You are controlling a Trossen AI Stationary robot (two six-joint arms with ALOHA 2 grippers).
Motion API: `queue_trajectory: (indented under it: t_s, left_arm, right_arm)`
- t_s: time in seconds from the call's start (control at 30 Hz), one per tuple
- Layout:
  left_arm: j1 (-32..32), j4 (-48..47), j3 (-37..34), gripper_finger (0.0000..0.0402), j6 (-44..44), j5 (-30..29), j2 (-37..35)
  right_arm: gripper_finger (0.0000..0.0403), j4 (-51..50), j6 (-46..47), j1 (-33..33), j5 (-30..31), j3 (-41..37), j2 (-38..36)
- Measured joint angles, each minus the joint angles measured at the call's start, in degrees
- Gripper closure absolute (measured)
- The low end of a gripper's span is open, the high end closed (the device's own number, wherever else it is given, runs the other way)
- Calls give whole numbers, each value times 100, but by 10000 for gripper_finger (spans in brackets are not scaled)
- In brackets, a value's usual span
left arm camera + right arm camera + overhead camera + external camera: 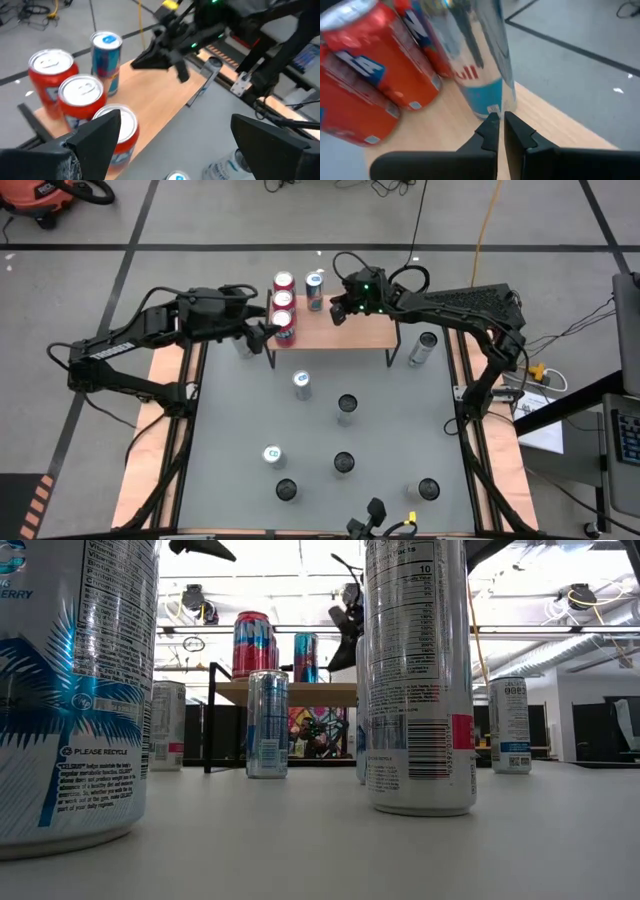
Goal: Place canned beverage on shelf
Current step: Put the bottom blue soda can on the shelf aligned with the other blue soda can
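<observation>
We see the left gripper (262, 332) with its fingers spread wide and nothing between them, hanging just beside the nearest red can (284, 328) at the left end of the shelf (350, 332); the left wrist view shows that can (118, 131) close ahead of the open fingers, with two more red cans (50, 75) behind it and a blue can (106, 55) beyond. Four cans stand on the wooden top, all at its left half, so the step in hand looks to us like letting go and drawing clear. To do that well we would back the left gripper straight out along the line it stands on, keeping level and wide — a sideways swing could clip the red can and topple the row. The right gripper (338, 312) hovers over the shelf just beside the blue can (314, 290), fingers pressed together on nothing; its own wrist view shows the closed tips (501, 131) nearly against the foot of that can (475, 60), so we would lift it away gently too. The right half of the shelf is bare, and several more cans (302, 384) stand on the grey table (400, 430) below — well apart from both grippers.
</observation>
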Motion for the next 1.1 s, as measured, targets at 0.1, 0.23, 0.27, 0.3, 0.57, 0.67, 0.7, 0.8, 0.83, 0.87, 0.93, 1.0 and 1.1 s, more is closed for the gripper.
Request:
queue_trajectory:
  t_s: [0.1, 0.23, 0.27, 0.3, 0.57, 0.67, 0.7, 0.8, 0.83, 0.87, 0.93, 1.0, 1.1]
  left_arm:
    - [0, -190, 2, 23, -32, -44, -4]
    - [1, -381, 2, 23, -40, -52, -5]
    - [2, -475, 2, 23, -107, -55, -6]
    - [11, -595, 2, 23, -215, -41, -6]
    - [-267, -1497, 2, 23, -924, 595, -2]
    - [-515, -1474, -33, 23, -932, 821, 7]
    - [-586, -1469, -55, 23, -932, 915, 5]
    - [-818, -1487, -175, 23, -972, 1172, 5]
    - [-878, -1526, -221, 23, -1051, 1288, 5]
    - [-938, -1555, -263, 23, -1142, 1402, 6]
    - [-1051, -1668, -361, 23, -1419, 1585, 5]
    - [-1189, -1785, -473, 23, -1727, 1641, 5]
    - [-1386, -2043, -639, 23, -2259, 1601, 7]
  right_arm:
    - [403, -29, -12, -13, -9, 0, -57]
    - [403, -388, 247, -17, -302, -2, -292]
    - [403, -526, 300, -17, -479, -2, -406]
    - [403, -700, 366, -16, -708, -2, -528]
    - [403, -2639, 332, 103, -2004, -2, -1945]
    - [403, -3253, 72, 204, -1946, -2, -2493]
    - [403, -3458, -30, 237, -1842, -2, -2658]
    - [403, -4054, -172, 342, -1220, -2, -3058]
    - [403, -4247, -158, 383, -975, -2, -3153]
    - [403, -4427, -101, 425, -755, -2, -3244]
    - [403, -4703, 27, 519, -519, -2, -3379]
    - [403, -4919, 147, 630, -444, -2, -3477]
    - [403, -5143, 253, 810, -443, -2, -3541]
